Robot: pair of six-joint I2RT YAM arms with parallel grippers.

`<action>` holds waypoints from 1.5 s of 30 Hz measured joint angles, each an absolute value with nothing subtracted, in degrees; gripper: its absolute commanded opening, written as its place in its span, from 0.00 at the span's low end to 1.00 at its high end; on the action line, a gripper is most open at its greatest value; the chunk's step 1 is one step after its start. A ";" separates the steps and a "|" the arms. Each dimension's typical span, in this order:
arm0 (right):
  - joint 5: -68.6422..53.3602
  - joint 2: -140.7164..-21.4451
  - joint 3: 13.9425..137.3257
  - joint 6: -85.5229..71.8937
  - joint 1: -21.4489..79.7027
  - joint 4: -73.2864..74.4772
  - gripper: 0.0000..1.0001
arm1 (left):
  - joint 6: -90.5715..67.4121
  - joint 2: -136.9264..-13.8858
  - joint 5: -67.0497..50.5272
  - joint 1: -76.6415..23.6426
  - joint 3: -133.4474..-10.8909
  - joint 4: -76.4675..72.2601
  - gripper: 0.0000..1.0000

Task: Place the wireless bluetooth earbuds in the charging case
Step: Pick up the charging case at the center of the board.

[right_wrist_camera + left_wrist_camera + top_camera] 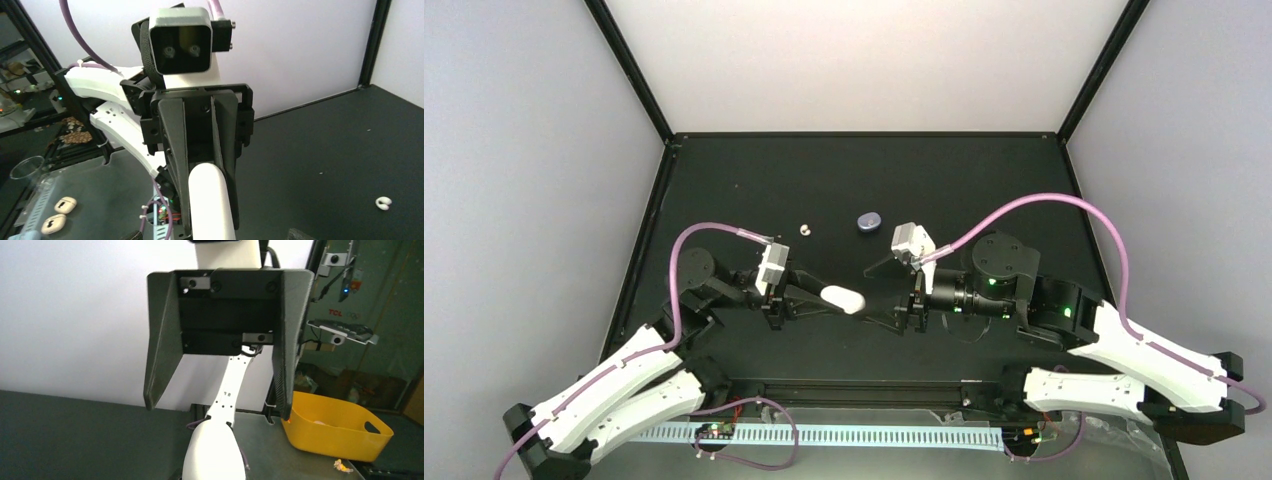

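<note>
A smooth white oval charging case (845,299) is held above the black table, and my left gripper (829,298) is shut on it. In the right wrist view the left gripper (211,226) has a dark finger on each side of the case (207,195). My right gripper (888,300) faces it from the right. In the left wrist view the right gripper (219,407) stands open, its fingers (159,355) spread wide beyond the case's end (215,452) without touching it. One white curled earbud (804,229) lies on the table behind the left gripper, also visible as the earbud (383,202).
A dark blue oval object (869,221) lies on the table behind the grippers. Two pale oval pieces (65,204) rest by the rail at the near edge. A yellow bin (340,427) stands off the table. Black frame posts (634,70) rise at the back corners.
</note>
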State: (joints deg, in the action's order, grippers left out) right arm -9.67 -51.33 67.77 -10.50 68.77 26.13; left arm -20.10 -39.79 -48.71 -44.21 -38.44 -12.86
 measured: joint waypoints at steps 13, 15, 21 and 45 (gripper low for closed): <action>-18.09 -54.04 67.77 -14.46 67.79 24.77 0.48 | -20.05 -39.33 -51.51 -44.21 -41.56 -13.56 0.01; -18.24 -54.37 67.77 -15.00 67.79 24.38 0.47 | -20.03 -39.27 -51.55 -44.21 -41.87 -13.56 0.02; -18.33 -54.61 67.77 -15.68 67.79 22.83 0.39 | -20.05 -38.59 -51.57 -44.21 -41.91 -13.54 0.02; -18.13 -54.63 67.22 -16.43 67.79 18.87 0.02 | -25.74 -38.63 -49.15 -44.21 -41.91 -16.27 0.24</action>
State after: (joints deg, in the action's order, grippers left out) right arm -18.13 -54.63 67.22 -16.43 67.79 18.87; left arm -25.74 -38.63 -49.15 -44.21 -41.91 -16.27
